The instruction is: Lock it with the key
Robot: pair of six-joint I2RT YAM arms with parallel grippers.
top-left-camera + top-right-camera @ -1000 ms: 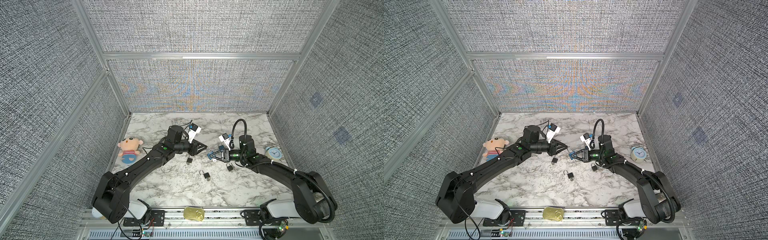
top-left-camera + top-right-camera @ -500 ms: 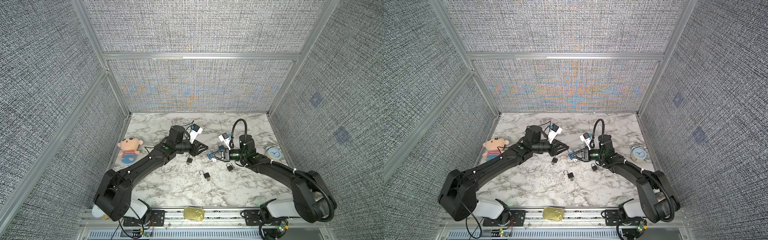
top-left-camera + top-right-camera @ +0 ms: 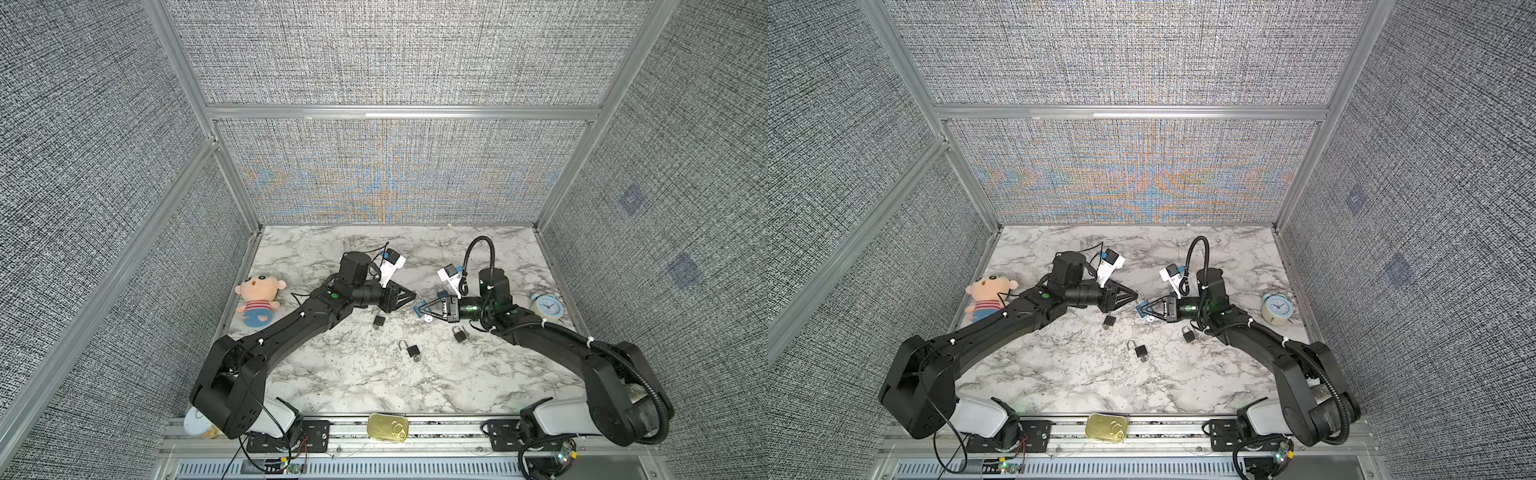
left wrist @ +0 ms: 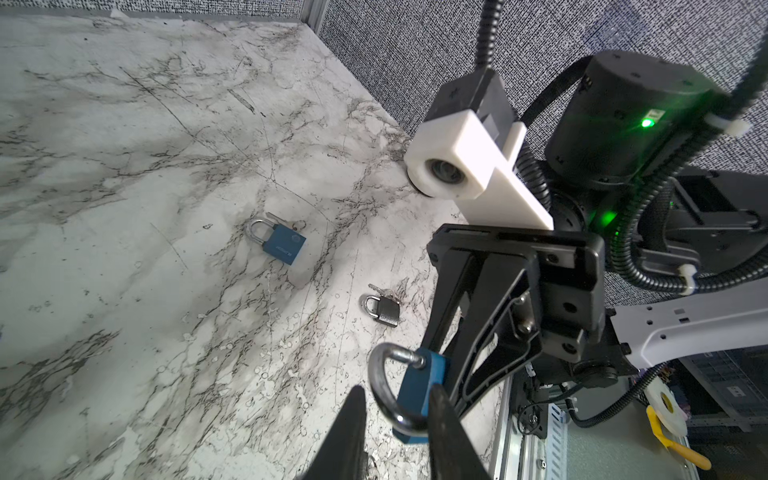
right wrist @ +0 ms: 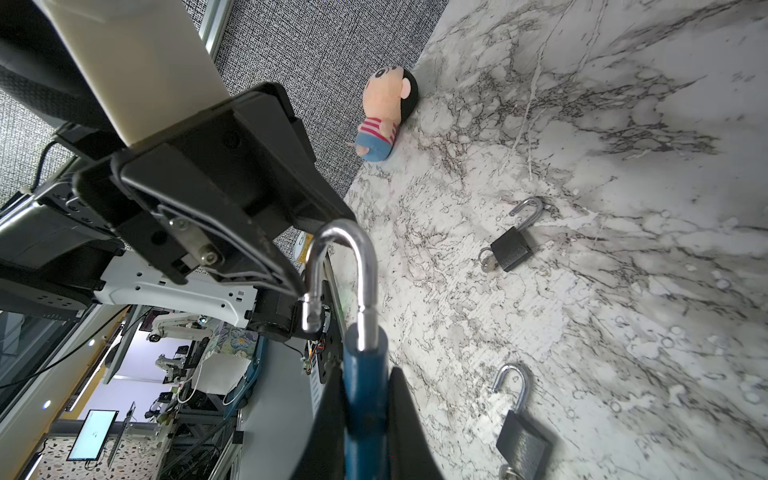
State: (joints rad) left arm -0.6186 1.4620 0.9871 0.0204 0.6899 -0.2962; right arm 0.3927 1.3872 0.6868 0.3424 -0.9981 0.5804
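The white, grey-veined marble bench (image 3: 374, 386) carries a small plush doll in a striped shirt (image 3: 258, 300) at its left edge and a round pale-blue alarm clock (image 3: 547, 307) at its right edge. Three small black padlocks lie flat around the middle. The left black padlock (image 3: 378, 321) and the middle black padlock (image 3: 413, 350) have their shackles swung open, while the right black padlock (image 3: 459, 333) is closed. Farther back lies a blue-bodied padlock with a closed steel shackle (image 4: 284, 246), keys (image 4: 297, 225) touching it.
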